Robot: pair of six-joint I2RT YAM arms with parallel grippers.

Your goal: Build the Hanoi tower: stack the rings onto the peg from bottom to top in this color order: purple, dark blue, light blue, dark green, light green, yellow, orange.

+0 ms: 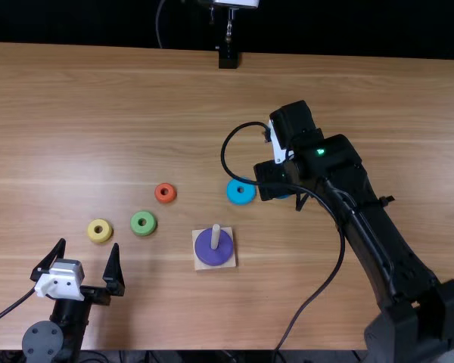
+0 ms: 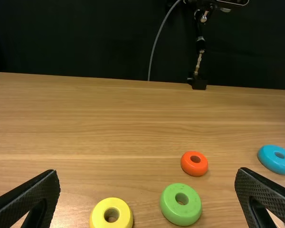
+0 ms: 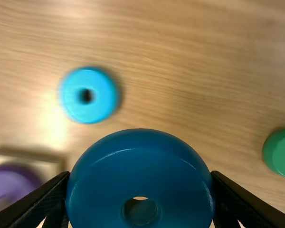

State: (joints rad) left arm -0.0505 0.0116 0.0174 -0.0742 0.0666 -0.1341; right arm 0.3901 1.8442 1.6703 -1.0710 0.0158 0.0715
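The right gripper (image 1: 284, 194) clasps the dark blue ring (image 3: 140, 173) over the table (image 1: 98, 144); the left gripper (image 1: 89, 244) gapes, released. The purple ring (image 1: 207, 255) circles the peg (image 1: 215, 236).

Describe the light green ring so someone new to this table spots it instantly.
Find the pale square base with a purple ring around its peg. Left of it in the top view, the light green ring sits between the yellow ring and the orange ring. The other green ring is plainly darker.
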